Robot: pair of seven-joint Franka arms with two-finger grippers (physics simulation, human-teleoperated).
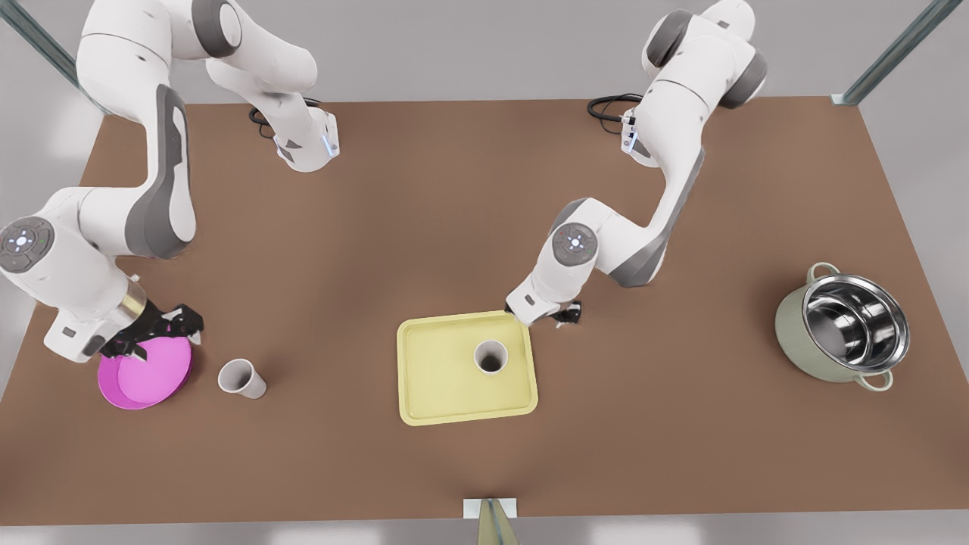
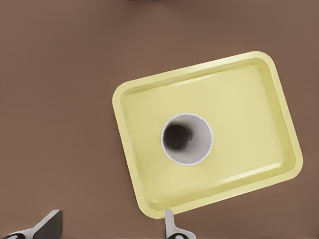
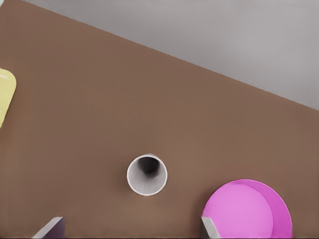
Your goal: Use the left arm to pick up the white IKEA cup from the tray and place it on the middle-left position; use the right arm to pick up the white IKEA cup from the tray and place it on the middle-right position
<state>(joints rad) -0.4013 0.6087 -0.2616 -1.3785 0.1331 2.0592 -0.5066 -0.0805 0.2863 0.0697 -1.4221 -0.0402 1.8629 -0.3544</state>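
White cup (image 3: 147, 175) stands upright on brown tabletop (image 3: 149, 99), mouth open to the camera, nothing touching it. Magenta dish (image 3: 249, 209) sits near it, apart from it. Corner of pale yellow tray (image 3: 6, 94) shows at frame edge, well apart from cup. Right gripper (image 3: 132, 230) fingertips (image 3: 50, 229) spread wide, empty, above the table.

Bright, even light; soft shadows
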